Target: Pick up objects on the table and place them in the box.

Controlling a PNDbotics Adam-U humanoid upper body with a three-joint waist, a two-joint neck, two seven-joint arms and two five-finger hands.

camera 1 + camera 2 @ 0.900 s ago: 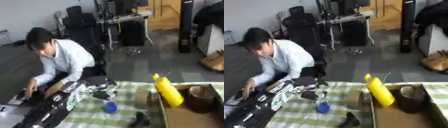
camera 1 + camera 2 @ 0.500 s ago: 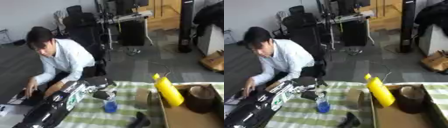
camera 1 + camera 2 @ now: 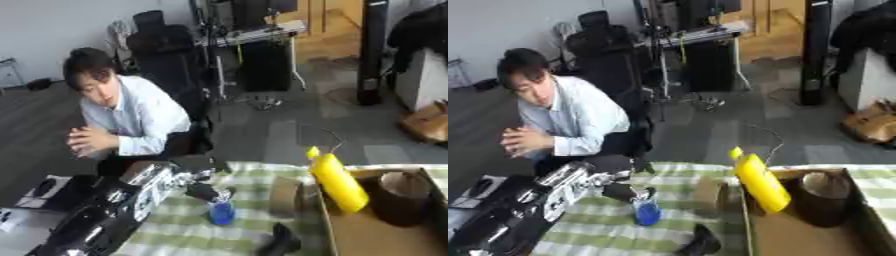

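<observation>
Left hand point(image 3: 203, 190) was out over the middle of the bench point(image 3: 175, 230), arm coming in from the near-left corner. Fingers pointed mostly sideways at the top of one small blue bottle point(image 3: 221, 212). Hand was right above it and at least close to touching; too blurred to say whether the fingers were apart or closed on the cap, so cannot tell. Bottle stood upright on the green-and-white checked cloth, left of the box and roughly mid-bench.

Right hand didn't show in either view.

One cardboard box point(image 3: 367, 235) sat at the right side of the bench, open at the top. A separate brown object point(image 3: 284, 196) stood on the cloth to its left, between the bottle and the box interior, so it was the thing in the way on a straight line across. One yellow bottle point(image 3: 337, 182) leaned tilted over the box's left wall, cap end up and pointing toward the far-left. One dark brown cylindrical container point(image 3: 398, 197) stood upright inside the box, just right of the yellow bottle, mouth open.

One dark object point(image 3: 282, 241) lay on the cloth at the near edge, right of and nearer than the blue bottle, apart from it; couldn't make out what it was.
</observation>
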